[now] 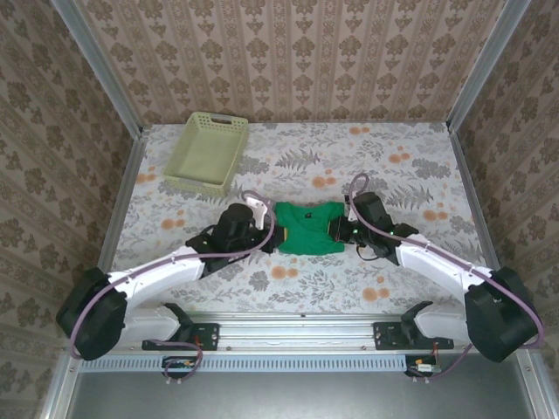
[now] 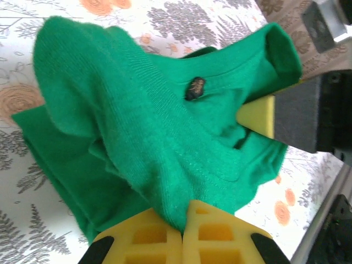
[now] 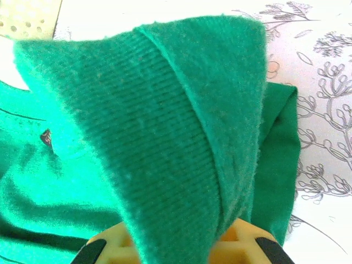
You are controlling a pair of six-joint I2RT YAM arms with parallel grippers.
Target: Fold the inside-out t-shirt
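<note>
T-shirt [image 1: 307, 228] sat mid-surface, bunched into a wide strip, long axis running left-right between the two arms, its ends lifted at each side. Far edge dipped in the middle between two raised corners; couldn't tell for sure which way the collar faced. Left end effector [image 1: 267, 229] was at the shirt's left end; in the left wrist view its yellow fingers [image 2: 148, 239] were pressed together with a fold of green cloth pinched between them. Right end effector [image 1: 340, 229] was at the right end, clamped on a ribbed band of the shirt that rose up from between its fingers [image 3: 242, 245] in the right wrist view. Small dark mark [image 2: 195, 88] sat beside a stitched seam. Surface [image 1: 349, 279] was a pale cloth with grey fern and orange flower print. Pale yellow-green lattice basket [image 1: 207, 153] stood at the far left, well apart from the shirt. Beige patterned wallpaper [image 1: 288, 52] on three sides, metal rail [image 1: 297, 325] along the near edge
</note>
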